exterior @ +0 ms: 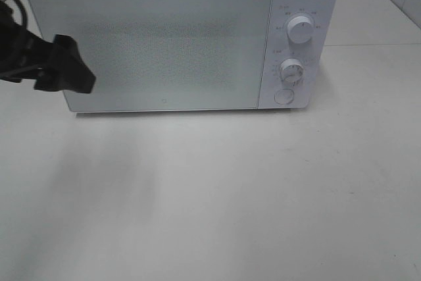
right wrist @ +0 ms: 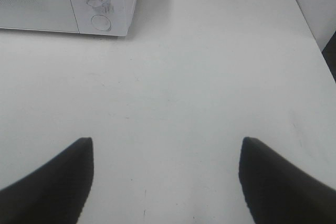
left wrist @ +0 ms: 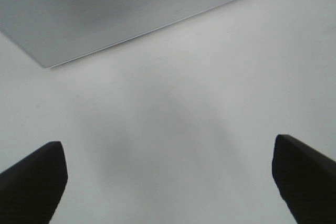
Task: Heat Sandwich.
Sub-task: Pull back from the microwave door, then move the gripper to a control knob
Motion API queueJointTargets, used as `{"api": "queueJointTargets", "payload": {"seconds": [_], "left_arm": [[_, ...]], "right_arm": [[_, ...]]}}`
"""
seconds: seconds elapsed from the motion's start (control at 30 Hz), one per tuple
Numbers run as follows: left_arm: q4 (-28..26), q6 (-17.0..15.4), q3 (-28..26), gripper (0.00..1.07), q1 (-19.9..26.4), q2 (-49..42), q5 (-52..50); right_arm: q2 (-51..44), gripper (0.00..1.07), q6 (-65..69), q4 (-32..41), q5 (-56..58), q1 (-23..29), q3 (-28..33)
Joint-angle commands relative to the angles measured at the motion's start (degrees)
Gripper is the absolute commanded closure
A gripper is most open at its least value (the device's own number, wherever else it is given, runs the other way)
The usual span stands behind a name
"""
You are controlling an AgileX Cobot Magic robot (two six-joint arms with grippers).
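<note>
Ext high: microwave point(exterior: 164, 44) at far side of tabletop point(exterior: 230, 195), door shut; left gripper point(exterior: 72, 74) at door's lower left corner.
L wrist: left gripper jaws wide, nothing btwn them, above tabletop just by microwave.
R wrist: right gripper point(right wrist: 167, 142) jaws wide, nothing held, over tabletop, near and right of microwave, well apart.
Sandwich: no view shows it, so can't tell where.

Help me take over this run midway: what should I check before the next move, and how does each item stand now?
1. Microwave door shut flush: ok.
2. Sandwich located: cannot tell; no view shows it.
3. Left gripper open and empty: ok.
4. Right gripper open and empty: ok.
5. Left gripper touching the door's left edge: cannot tell.
6. Lower knob setting: cannot tell; marks too small.
</note>
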Motion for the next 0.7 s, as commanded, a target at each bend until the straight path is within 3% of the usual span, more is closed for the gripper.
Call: {"api": "queueJointTargets", "payload": {"seconds": [0.03,0.27,0.43,0.7], "left_arm": [[1.2,-0.2,2.2,0.03,5.1,-3.3,1.1],[3.5,-0.2,8.5,0.03,16.2,-11.0,2.5],[3.4,-1.0,10.7,0.03,21.4,-16.8,3.8],[3.5,-1.3,12.4,0.03,22.5,-26.1,10.1]], "right_arm": [[-1.5,0.32,0.5,-0.3,-0.6,-0.4,0.2],[-1.5,0.32,0.5,-0.3,-0.6,-0.4,0.2],[-1.5,0.32,0.5,-0.3,-0.6,-0.4,0.2],[-1.5,0.32,0.5,-0.3,-0.6,-0.4,0.2]]}}
